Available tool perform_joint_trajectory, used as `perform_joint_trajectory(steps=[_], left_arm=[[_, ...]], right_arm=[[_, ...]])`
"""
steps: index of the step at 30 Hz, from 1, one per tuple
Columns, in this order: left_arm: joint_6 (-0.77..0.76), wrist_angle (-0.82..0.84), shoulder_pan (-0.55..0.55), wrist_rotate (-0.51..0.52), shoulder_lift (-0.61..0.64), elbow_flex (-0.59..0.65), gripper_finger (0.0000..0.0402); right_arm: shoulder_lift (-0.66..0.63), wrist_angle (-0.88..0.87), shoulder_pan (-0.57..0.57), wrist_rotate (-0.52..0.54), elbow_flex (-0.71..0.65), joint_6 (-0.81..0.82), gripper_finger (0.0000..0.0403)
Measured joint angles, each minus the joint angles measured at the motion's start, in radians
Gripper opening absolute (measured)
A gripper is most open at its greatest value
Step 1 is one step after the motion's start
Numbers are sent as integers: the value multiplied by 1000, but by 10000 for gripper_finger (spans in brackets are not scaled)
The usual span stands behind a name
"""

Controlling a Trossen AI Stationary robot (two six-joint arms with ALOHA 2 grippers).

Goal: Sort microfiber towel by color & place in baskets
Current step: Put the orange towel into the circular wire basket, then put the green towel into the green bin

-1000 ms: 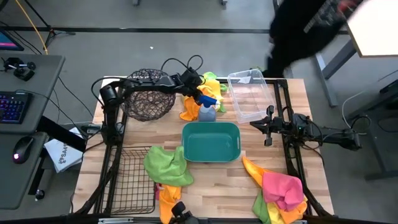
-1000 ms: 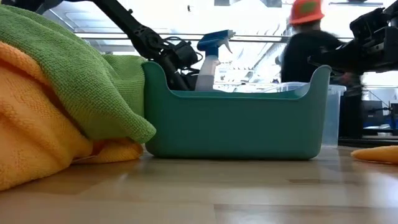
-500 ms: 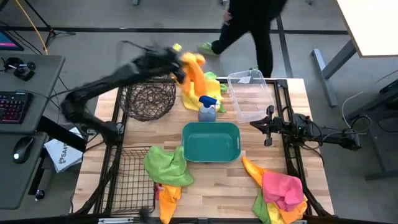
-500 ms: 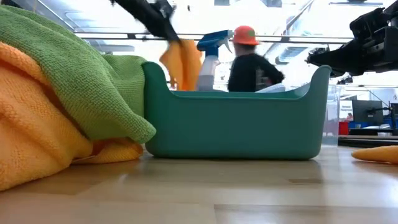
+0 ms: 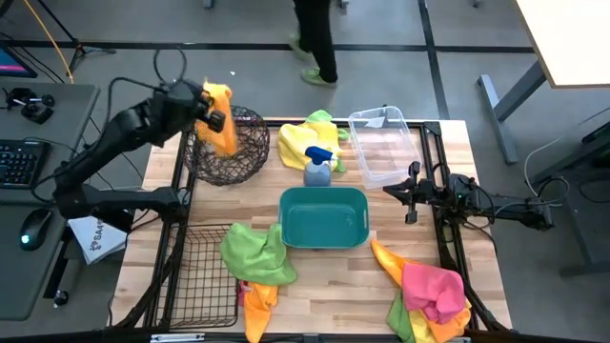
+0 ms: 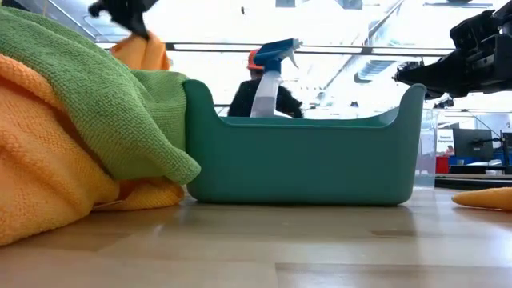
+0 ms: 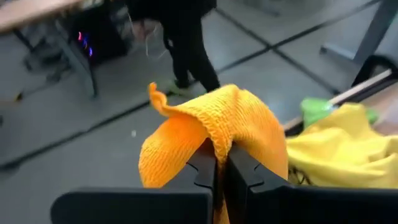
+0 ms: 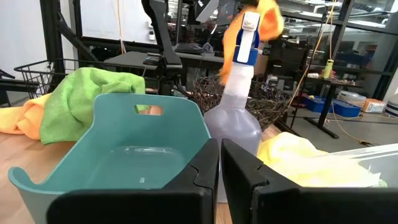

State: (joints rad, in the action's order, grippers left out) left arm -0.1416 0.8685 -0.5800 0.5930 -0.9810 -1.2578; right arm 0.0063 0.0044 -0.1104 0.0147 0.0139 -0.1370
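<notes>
My left gripper (image 5: 213,112) is shut on an orange microfiber towel (image 5: 225,139), held in the air over the far left rim of the round dark wire basket (image 5: 238,160). In the low view the towel (image 6: 144,53) hangs under that gripper (image 6: 132,16). A yellow towel (image 5: 303,143) with a green one (image 5: 320,116) lies by the grey spray bottle (image 5: 317,168). A green towel (image 5: 255,252) lies on an orange one (image 5: 257,301). My right gripper (image 5: 412,196) waits shut and empty right of the teal tub (image 5: 324,217). My left gripper pinches a fold of the orange towel (image 7: 225,134) between its two fingers (image 7: 205,167). The cloth bulges up and drapes over the fingertips, so the number of layers stays hidden. The towel is lifted clear and hangs slack below the gripper, above the round basket.
A clear bin (image 5: 381,145) stands at the far right and a rectangular black wire basket (image 5: 200,278) at the near left. A pile of pink, yellow and green towels (image 5: 431,295) lies at the near right corner. A person (image 5: 313,38) walks beyond the far edge.
My left gripper has shut on the orange towel in the pile by the spray bottle, lifted it clear and swung it toward the table's left, over the round wire basket. The yellow towel stays behind. A person has walked leftward behind the table.
</notes>
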Motion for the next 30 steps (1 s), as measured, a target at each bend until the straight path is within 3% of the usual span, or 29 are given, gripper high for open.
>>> perform_joint_trajectory(steps=[6, 12, 18, 23, 27, 30], left_arm=[[-106, -112, 0, -30, 0, 250, 0], [-178, -140, 0, -260, -18, 361, 1], [-97, -75, -10, -315, -21, 331, 39], [-27, -38, -24, -401, -20, 259, 110], [11, 19, -24, -412, -20, 168, 171], [-2, 57, -20, -522, -20, 84, 206]], right_arm=[[0, 0, 0, 0, 0, 2, 14], [0, 0, 0, 0, 0, 1, 14], [0, 0, 0, 0, 0, 0, 14], [0, 0, 0, 0, 0, 0, 14], [0, 0, 0, 0, 0, 0, 14], [0, 0, 0, 0, 0, 1, 14]])
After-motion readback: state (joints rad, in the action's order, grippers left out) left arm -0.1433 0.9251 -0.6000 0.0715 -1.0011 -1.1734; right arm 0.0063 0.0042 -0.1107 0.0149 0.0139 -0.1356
